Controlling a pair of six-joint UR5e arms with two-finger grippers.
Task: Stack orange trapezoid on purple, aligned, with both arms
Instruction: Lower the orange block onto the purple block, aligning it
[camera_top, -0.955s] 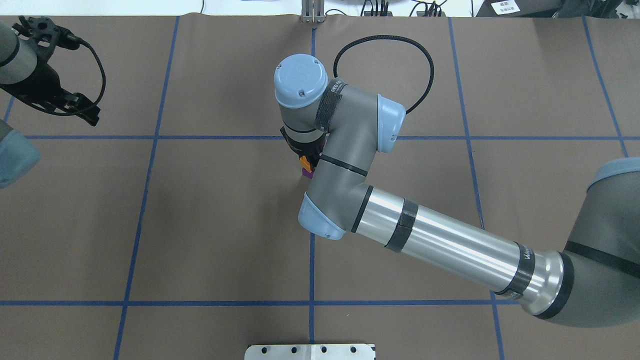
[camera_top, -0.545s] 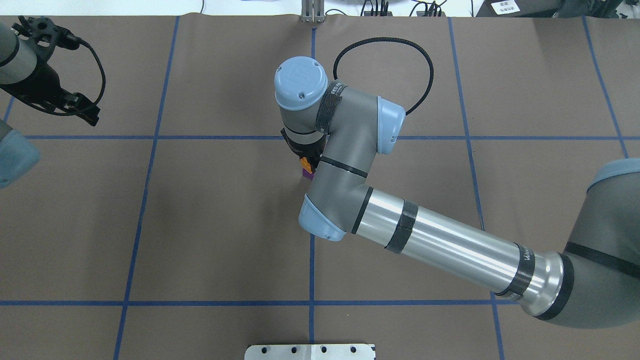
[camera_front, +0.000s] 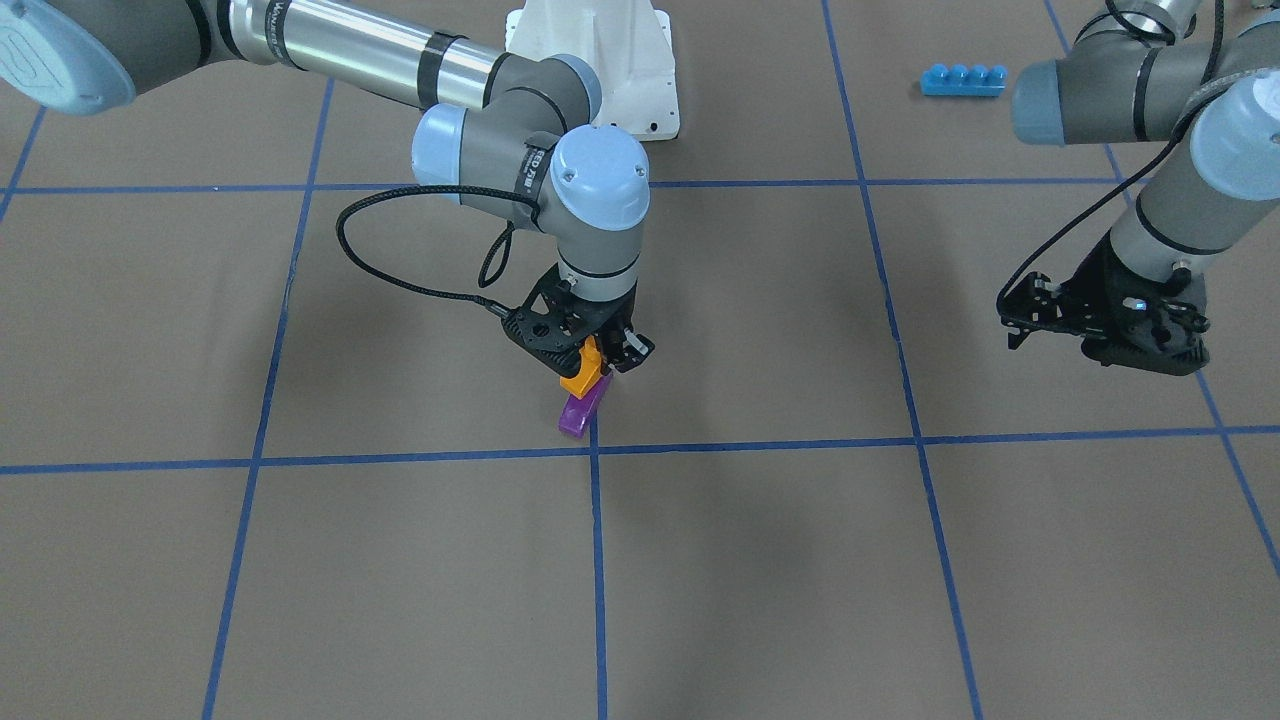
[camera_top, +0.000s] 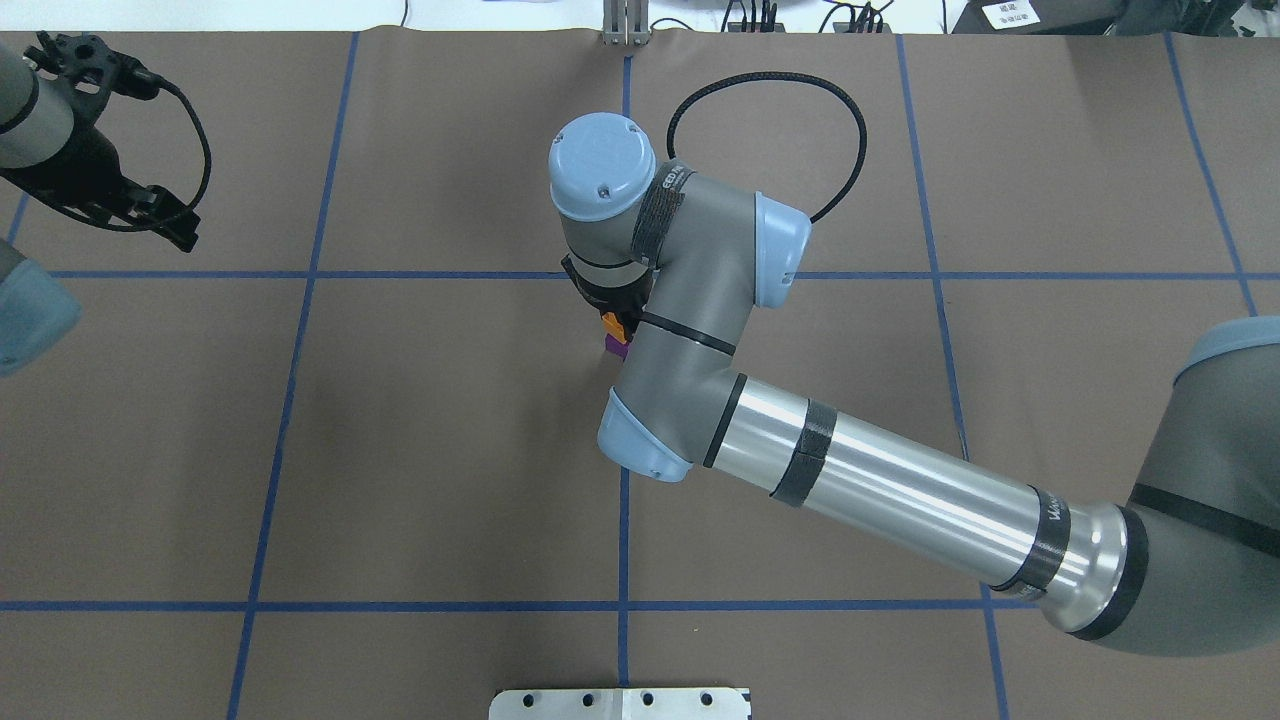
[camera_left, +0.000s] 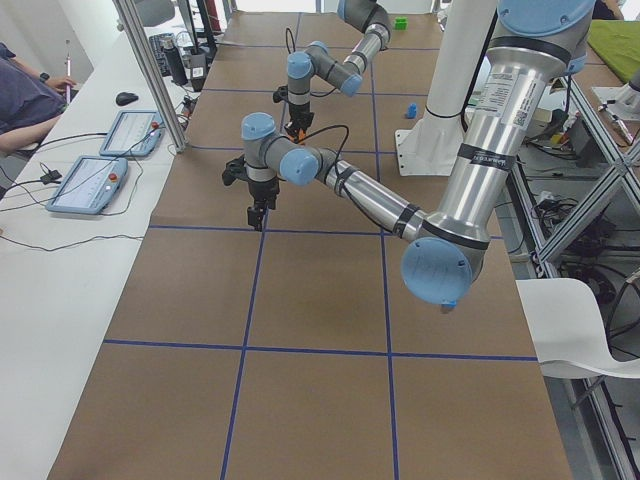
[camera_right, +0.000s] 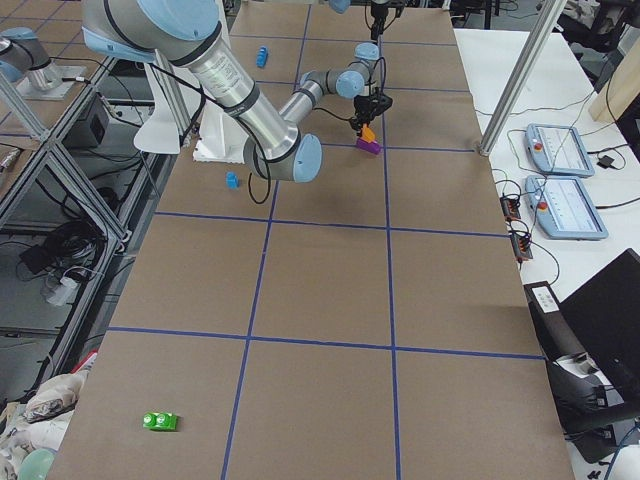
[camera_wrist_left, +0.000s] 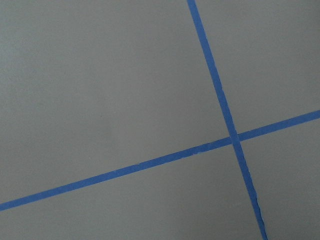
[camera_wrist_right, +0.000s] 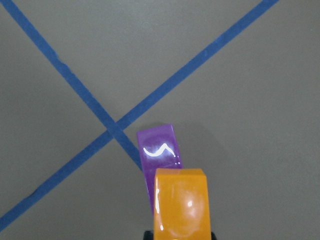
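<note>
**A:** Where is the orange trapezoid (camera_front: 582, 376)?

**B:** At the centre of the front view, clamped between the right gripper's (camera_front: 598, 357) fingers. It is directly over the purple (camera_front: 578, 414), which lies just above the tape crossing (camera_front: 595, 449).

**A:** Is it seated?

**B:** I can't tell whether they touch. In the right wrist view the orange covers only the purple's lower end, and the purple looks slightly turned against it. I'd judge the alignment unfinished.

**A:** Why grip from above?

**B:** Probably so the piece can be pressed straight down onto the stud.

**A:** And the left gripper (camera_front: 1105, 335)?

**B:** It is at the far right of the front view, well apart from the bricks. Its wrist camera shows only tape lines. I can't tell whether its fingers are apart or together. It likely hangs there to leave the right arm room.
</note>
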